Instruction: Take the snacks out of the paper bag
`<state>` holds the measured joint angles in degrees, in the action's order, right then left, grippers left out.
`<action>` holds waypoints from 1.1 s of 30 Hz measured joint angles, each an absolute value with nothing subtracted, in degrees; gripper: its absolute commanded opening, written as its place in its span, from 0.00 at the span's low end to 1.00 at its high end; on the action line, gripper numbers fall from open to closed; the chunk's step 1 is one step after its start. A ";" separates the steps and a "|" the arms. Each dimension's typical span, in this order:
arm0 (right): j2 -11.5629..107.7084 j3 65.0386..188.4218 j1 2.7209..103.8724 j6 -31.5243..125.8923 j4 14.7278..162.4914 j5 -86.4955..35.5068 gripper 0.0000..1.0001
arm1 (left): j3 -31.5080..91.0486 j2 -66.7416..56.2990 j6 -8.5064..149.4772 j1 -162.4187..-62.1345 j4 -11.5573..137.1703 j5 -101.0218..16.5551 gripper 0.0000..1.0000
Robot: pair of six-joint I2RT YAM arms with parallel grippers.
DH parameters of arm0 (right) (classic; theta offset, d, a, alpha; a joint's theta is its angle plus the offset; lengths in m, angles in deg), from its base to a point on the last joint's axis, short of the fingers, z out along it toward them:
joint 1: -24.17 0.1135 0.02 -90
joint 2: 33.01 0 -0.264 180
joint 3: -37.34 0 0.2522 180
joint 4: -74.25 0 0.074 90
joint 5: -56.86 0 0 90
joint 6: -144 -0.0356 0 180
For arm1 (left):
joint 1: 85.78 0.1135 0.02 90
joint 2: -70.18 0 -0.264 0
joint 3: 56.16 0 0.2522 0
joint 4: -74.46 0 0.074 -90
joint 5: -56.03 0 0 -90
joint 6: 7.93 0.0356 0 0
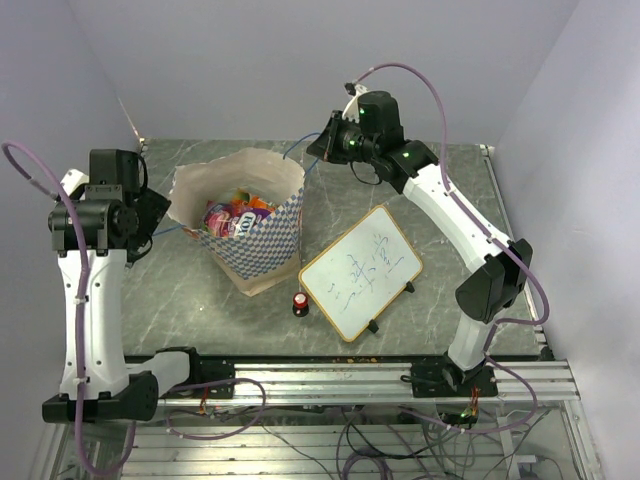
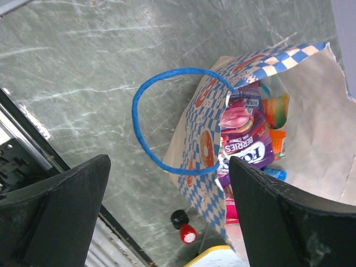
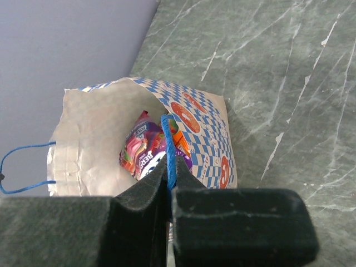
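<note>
The paper bag [image 1: 272, 243] stands open on the table, cream with a blue-and-white checkered band. Several snacks [image 1: 236, 214] lie inside it, a purple-pink packet [image 2: 245, 142] on top. My right gripper [image 3: 169, 167] is shut on one blue cord handle [image 3: 167, 133] at the bag's right rim, above the packets [image 3: 140, 151]. My left gripper [image 2: 167, 214] hangs open just left of the bag [image 2: 201, 130], the other blue handle [image 2: 138, 119] looping out between its fingers, not yet gripped.
A wood-framed whiteboard [image 1: 360, 270] lies right of the bag. A small red-topped black knob [image 1: 300, 302] stands between the board and the bag's front corner, and shows in the left wrist view too [image 2: 184, 228]. The metal rail [image 1: 330, 375] runs along the near edge.
</note>
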<state>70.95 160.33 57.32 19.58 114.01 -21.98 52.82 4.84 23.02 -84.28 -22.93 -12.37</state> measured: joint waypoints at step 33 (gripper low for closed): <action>71.02 163.12 63.11 22.82 117.01 -16.14 0.00 | 59.38 -1.28 35.41 -77.29 -10.69 -12.52 0.07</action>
<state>71.02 163.12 63.11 22.82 117.01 -16.14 59.38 -1.28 35.41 -77.29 -10.69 -12.52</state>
